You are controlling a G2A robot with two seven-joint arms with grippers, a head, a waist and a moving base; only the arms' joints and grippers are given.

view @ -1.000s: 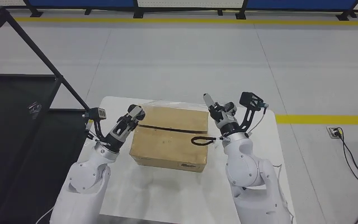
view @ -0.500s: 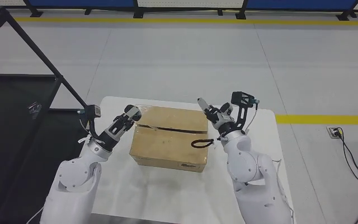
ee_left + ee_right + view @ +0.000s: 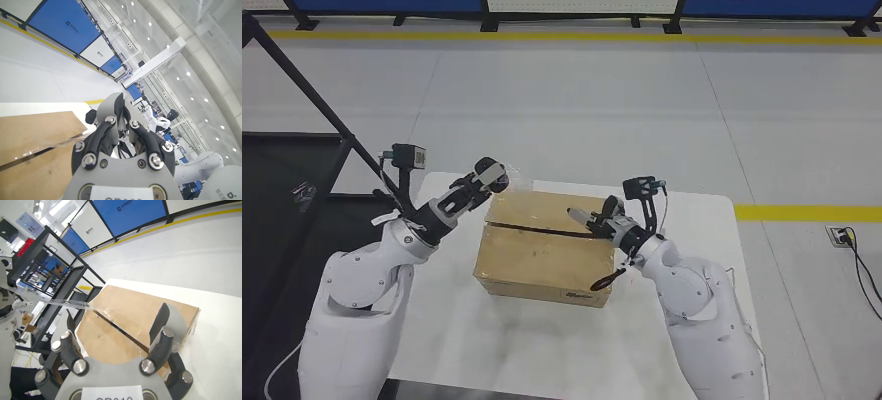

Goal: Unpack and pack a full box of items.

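With the box (image 3: 542, 255) mid-frame on the tabletop (image 3: 512, 340), the left gripper (image 3: 494, 175), clenched on the clear tape (image 3: 62, 303), should peel steadily away from the seam (image 3: 121, 330) while the right gripper (image 3: 115, 321), fingers spread, steadies the box.

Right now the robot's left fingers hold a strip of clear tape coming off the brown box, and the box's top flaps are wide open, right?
Not quite. The top flaps of the brown box are shut, with just a thin dark seam between them; the top view shows it. The rest is right: the left fingers hold the strip of clear tape coming off the box.
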